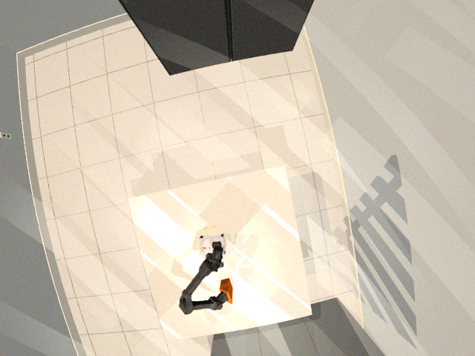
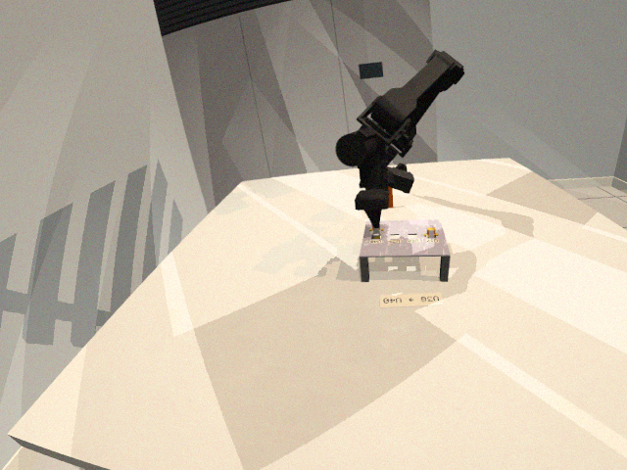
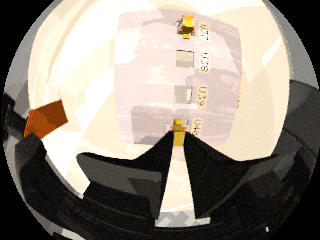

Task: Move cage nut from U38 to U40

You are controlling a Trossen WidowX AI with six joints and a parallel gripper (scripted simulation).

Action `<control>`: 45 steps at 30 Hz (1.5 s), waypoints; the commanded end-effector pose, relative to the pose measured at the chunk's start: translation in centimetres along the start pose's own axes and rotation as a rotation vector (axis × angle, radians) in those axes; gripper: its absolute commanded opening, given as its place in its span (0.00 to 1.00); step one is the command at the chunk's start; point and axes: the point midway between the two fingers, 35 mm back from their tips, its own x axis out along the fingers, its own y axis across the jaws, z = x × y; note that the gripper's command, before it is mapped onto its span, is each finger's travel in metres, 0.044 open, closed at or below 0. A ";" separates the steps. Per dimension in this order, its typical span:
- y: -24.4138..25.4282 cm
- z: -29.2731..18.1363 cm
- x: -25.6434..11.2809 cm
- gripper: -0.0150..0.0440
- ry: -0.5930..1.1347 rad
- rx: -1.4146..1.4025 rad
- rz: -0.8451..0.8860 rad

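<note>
black end effector (image 2: 375, 225) (image 3: 178, 136) — grasping yellow cage nut (image 2: 376, 234) (image 3: 177, 128) at u40, second nut (image 2: 431, 232) (image 3: 186, 25) at u37

You have three views, referenced to the rail plate (image 1: 207, 241) (image 2: 405, 248) (image 3: 150, 75). The top view looks steeply down from high above, well apart from the plate, and takes in the whole table (image 1: 245, 199) and floor around it. The exterior view is nearer, set above table height on the side of the plate opposite the arm (image 1: 197, 281) (image 2: 422, 93); it faces the plate and arm obliquely downward. The wrist view is nearest: you look down from the gripper (image 3: 178, 137) along the plate's row of holes. The top and exterior views share arm, plate and table; all three share the plate.
</note>
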 end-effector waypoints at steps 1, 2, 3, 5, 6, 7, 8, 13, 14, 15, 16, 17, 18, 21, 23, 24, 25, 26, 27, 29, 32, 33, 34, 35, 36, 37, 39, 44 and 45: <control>-0.1 0.0 -0.1 0.30 0.006 -0.005 0.003; -0.1 0.0 -0.1 0.30 0.006 -0.005 0.003; -0.1 0.0 -0.1 0.30 0.006 -0.005 0.004; -0.1 0.0 -0.1 0.30 0.006 -0.005 0.004; -0.1 0.0 -0.1 0.30 0.006 -0.005 0.004; -0.1 0.0 -0.1 0.30 0.006 -0.005 0.005; -0.1 0.0 -0.1 0.30 0.006 -0.005 0.006; -0.1 0.0 0.0 0.30 0.006 -0.005 0.010; -0.1 0.0 0.0 0.30 0.006 -0.005 0.011; -0.2 0.0 0.0 0.30 0.006 -0.005 0.011; -0.2 0.0 0.0 0.30 0.006 -0.005 0.012; -0.2 0.0 0.0 0.30 0.006 -0.005 0.014; -0.2 -0.1 0.0 0.30 0.006 -0.005 0.015; -0.2 -0.1 0.0 0.30 0.006 -0.005 0.020; -0.2 -0.1 0.0 0.30 0.006 -0.005 0.023; -0.3 -0.1 0.0 0.30 0.006 -0.005 0.024; -0.3 -0.1 0.0 0.30 0.006 -0.005 0.026; -0.3 -0.1 0.0 0.30 0.006 -0.005 0.027; -0.3 -0.1 0.0 0.30 0.006 -0.005 0.029; -0.3 -0.1 0.0 0.30 0.006 -0.005 0.031; -0.3 -0.1 0.0 0.30 0.006 -0.005 0.031; -0.3 -0.1 0.0 0.30 0.006 -0.005 0.032; -0.3 -0.1 0.0 0.30 0.006 -0.005 0.032; -0.3 -0.1 0.0 0.30 0.006 -0.005 0.033; -0.3 -0.1 0.0 0.30 0.006 -0.005 0.033; -0.3 -0.1 0.0 0.30 0.006 -0.005 0.034; -0.4 -0.1 0.0 0.30 0.006 -0.005 0.035; -0.4 -0.1 0.0 0.30 0.006 -0.005 0.040; -0.5 -0.1 0.0 0.30 0.006 -0.005 0.041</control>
